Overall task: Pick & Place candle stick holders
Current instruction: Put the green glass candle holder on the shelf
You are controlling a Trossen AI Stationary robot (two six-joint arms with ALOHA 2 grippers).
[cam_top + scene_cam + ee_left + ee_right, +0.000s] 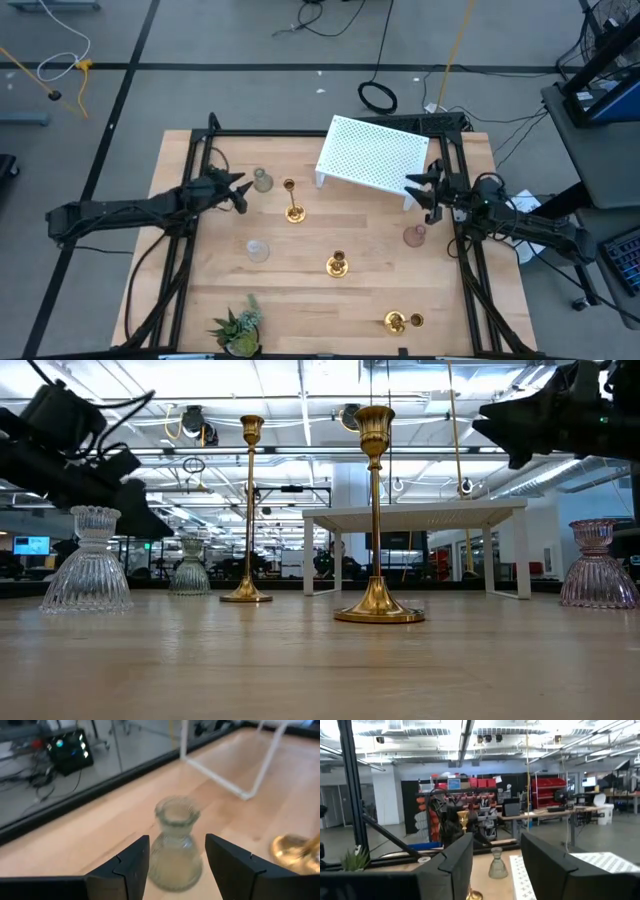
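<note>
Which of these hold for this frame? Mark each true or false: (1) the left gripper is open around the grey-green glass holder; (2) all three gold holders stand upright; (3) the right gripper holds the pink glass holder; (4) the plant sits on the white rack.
1. True: the left gripper is open, its fingers either side of the grey-green glass holder.
2. False: one gold holder lies on its side near the table's front edge.
3. False: the right gripper is open and empty by the white rack; the pink glass holder stands apart.
4. False: the plant sits on the table's front-left corner.

Overhead, table-level, two wrists — table (330,300) shared.
</note>
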